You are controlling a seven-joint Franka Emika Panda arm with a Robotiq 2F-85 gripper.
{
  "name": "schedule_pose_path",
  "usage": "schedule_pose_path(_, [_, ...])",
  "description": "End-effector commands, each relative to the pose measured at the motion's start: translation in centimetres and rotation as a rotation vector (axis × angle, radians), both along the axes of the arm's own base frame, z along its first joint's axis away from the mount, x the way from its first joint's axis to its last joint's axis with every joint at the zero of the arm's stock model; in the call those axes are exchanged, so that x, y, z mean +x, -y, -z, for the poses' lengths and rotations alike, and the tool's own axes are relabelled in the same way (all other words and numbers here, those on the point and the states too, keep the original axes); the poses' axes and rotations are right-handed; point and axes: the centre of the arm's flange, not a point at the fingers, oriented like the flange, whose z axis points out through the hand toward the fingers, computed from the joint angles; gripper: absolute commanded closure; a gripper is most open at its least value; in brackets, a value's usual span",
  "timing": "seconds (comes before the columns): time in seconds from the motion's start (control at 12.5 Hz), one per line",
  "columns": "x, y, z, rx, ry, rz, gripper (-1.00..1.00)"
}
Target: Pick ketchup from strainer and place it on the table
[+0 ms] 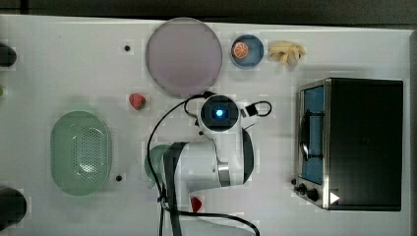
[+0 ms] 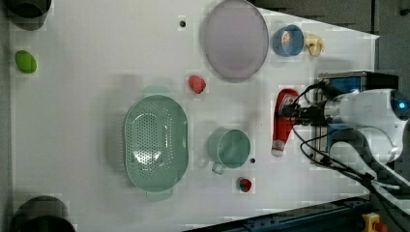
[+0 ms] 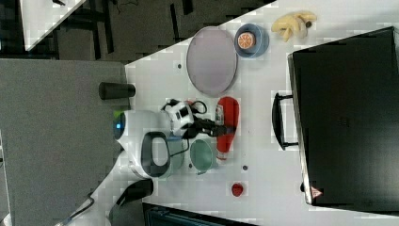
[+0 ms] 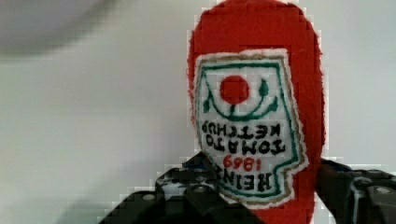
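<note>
The ketchup (image 2: 282,126), a slim red bottle with a white cap, is in the air above the white table (image 2: 96,72) between the green cup (image 2: 231,147) and the toaster oven. My gripper (image 2: 291,116) reaches down over its upper body. In the wrist view its two black fingers (image 4: 191,184) flank the bottle's label (image 4: 247,121), opening around the ketchup (image 4: 254,28). The right view shows the gripper (image 3: 221,128) on the same bottle (image 3: 229,113). Away from the arm stands the pale green strainer (image 1: 81,152), with nothing in it.
A grey plate (image 1: 184,56), a blue bowl (image 1: 246,50) with an orange slice, and bananas (image 1: 286,51) line the far edge. The black toaster oven (image 1: 354,142) stands beside the ketchup. Two strawberries (image 2: 196,83) (image 2: 245,183) lie loose. A green fruit (image 2: 25,62) and dark cups (image 2: 29,9) sit near the corners.
</note>
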Motion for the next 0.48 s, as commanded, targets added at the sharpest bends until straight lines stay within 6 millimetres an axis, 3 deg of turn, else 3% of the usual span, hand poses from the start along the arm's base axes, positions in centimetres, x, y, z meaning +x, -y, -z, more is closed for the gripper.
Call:
schedule_pose_path(0.08, [0.7, 0.5, 1.0, 0.028, 0.022, -0.031, -0.27])
schedule_pose_path(0.32, [0.8, 0.6, 2.3, 0.048, 0.041, -0.027, -0.9])
schedule_pose_path(0.48, [1.5, 0.6, 1.0, 0.039, 0.066, -0.029, -1.0])
